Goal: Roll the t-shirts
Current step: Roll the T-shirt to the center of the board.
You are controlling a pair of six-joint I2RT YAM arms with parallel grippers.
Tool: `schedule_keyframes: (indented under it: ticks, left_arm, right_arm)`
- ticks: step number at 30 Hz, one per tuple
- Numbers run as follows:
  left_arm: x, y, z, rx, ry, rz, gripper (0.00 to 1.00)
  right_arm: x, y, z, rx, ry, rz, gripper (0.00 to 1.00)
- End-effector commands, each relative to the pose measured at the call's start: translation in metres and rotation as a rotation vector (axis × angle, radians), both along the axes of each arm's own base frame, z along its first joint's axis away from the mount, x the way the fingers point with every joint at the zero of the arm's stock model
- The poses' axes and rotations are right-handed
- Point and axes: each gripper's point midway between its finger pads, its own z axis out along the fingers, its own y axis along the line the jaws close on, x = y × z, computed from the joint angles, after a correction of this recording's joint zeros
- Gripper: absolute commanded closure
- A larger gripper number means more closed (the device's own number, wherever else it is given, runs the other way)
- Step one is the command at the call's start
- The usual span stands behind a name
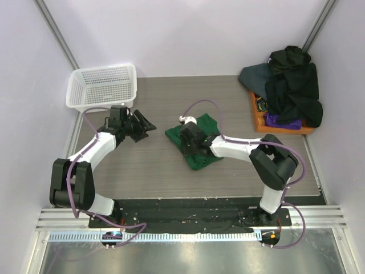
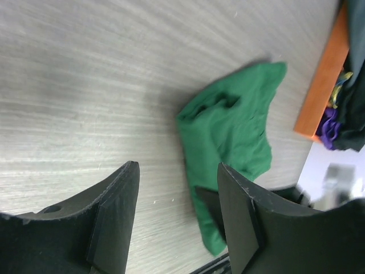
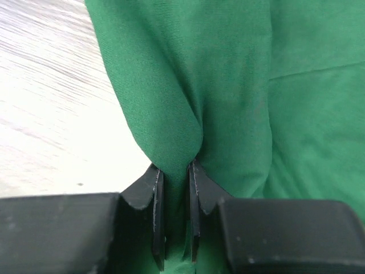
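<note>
- The green t-shirt (image 1: 198,160) (image 2: 234,125) (image 3: 245,85) is seen crumpled near the middle of the counter (image 1: 159,97), well apart from the other garments.
- The right hand (image 1: 188,140) (image 3: 175,171) is lowered onto the shirt; in the right wrist view a raised fold of green cloth is pinched between its two fingers, which are drawn nearly together on it.
- The left hand (image 1: 144,124) (image 2: 178,168) is held to the left of the shirt, pointed toward it but apart from it. Its fingers are spread, and bare counter and part of the shirt are seen between them.
- A pile of dark t-shirts (image 1: 292,85) is heaped on the orange tray (image 1: 255,111) (image 2: 325,74) at the far right corner of the counter. Black cloth lies on top, with a slate-coloured one at the pile's left.
- A purple t-shirt (image 1: 283,121) (image 2: 329,124) shows at the near edge of that pile, partly covered by the black cloth.
- The white mesh basket (image 1: 102,103) stands at the far left corner, just behind the left arm.
</note>
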Motion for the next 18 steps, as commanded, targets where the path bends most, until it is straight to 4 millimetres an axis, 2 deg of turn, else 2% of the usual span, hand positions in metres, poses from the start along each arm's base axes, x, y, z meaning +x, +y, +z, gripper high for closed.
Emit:
schedule_keyframes:
  ticks: [1,2,3,4,5,6,8,9,11,12,14,15,17,18]
  left_arm:
    - [0.000,-0.020,0.019,-0.052,-0.101,-0.060,0.40]
    - [-0.001,-0.023,0.019,-0.055,-0.109,-0.069,0.40]
    - [-0.003,-0.027,0.018,-0.056,-0.114,-0.078,0.40]
    - [-0.003,-0.030,0.017,-0.060,-0.125,-0.086,0.40]
    - [-0.006,-0.038,0.016,-0.062,-0.129,-0.108,0.40]
    - [-0.008,-0.041,0.015,-0.063,-0.129,-0.117,0.41]
    - [-0.008,-0.050,0.015,-0.069,-0.152,-0.138,0.41]
    - [-0.007,-0.052,0.014,-0.071,-0.155,-0.141,0.42]
    - [-0.006,-0.057,0.015,-0.076,-0.168,-0.149,0.43]
    - [-0.008,-0.061,0.014,-0.080,-0.166,-0.165,0.43]
    - [-0.007,-0.066,0.016,-0.088,-0.183,-0.176,0.44]
    - [-0.009,-0.071,0.018,-0.092,-0.189,-0.189,0.45]
    - [-0.008,-0.077,0.020,-0.099,-0.203,-0.204,0.46]
    - [-0.008,-0.080,0.022,-0.101,-0.208,-0.215,0.49]
  right_arm:
    - [-0.020,0.034,0.018,0.360,0.147,0.114,0.99]
    - [-0.015,0.039,0.026,0.426,0.132,0.123,0.99]
    - [-0.021,0.035,0.019,0.471,0.183,0.098,0.99]
    - [-0.022,0.032,0.021,0.529,0.216,0.106,0.99]
    - [-0.015,0.036,0.030,0.609,0.196,0.114,0.99]
    - [-0.020,0.030,0.022,0.639,0.226,0.102,0.99]
    - [-0.016,0.029,0.032,0.756,0.240,0.098,0.99]
    - [-0.020,0.025,0.024,0.762,0.259,0.087,0.99]
    - [-0.018,0.023,0.026,0.802,0.279,0.086,0.99]
    - [-0.021,0.020,0.017,0.820,0.312,0.069,0.99]
    - [-0.015,0.018,0.026,0.911,0.332,0.062,0.99]
    - [-0.017,0.014,0.017,0.926,0.359,0.043,0.99]
    - [-0.011,0.012,0.023,0.989,0.370,0.026,0.99]
    - [-0.013,0.010,0.015,0.998,0.397,0.016,0.99]
